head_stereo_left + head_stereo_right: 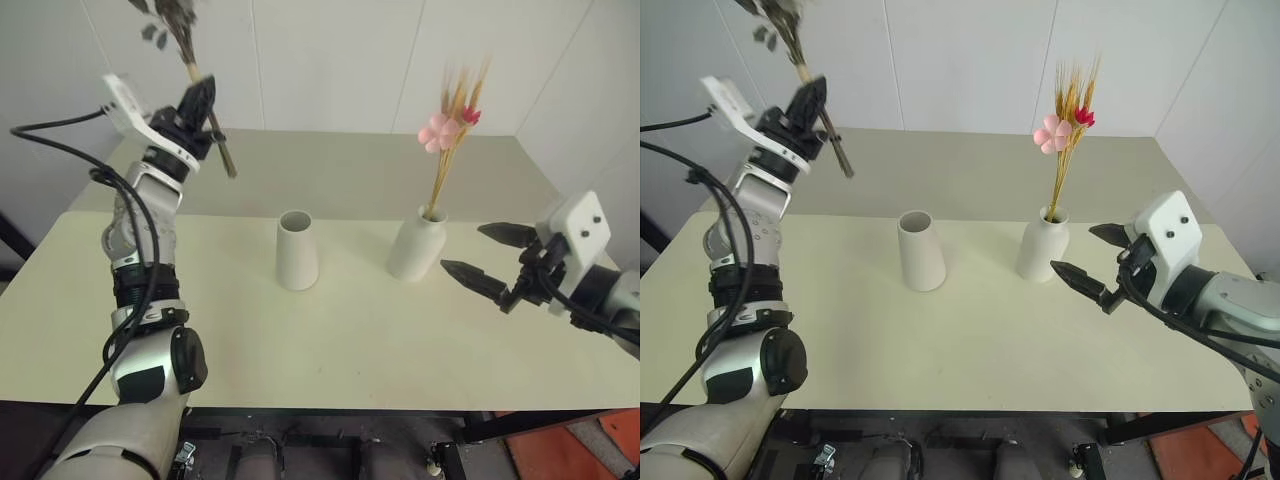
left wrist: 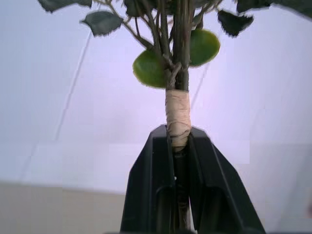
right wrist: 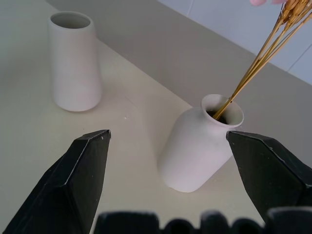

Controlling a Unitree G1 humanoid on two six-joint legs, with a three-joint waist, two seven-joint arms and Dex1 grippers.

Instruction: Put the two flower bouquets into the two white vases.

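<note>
Over table (image 1: 350,350): bushy bouquet (image 1: 185,45) upright-ish, stems down.

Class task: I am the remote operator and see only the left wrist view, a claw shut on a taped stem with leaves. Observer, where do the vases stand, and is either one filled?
Observer: The bottle-shaped vase already holds the slim straw bunch.
Operator: And the other vase?
Observer: The tapered vase stands empty, mouth up, to the left of the bottle-shaped one.
Operator: Where is the other claw?
Observer: The right claw is open beside the bottle-shaped vase, touching nothing.
Operator: How high is my bouquet?
Observer: The left claw holds the leafy bouquet well above the table.
</note>
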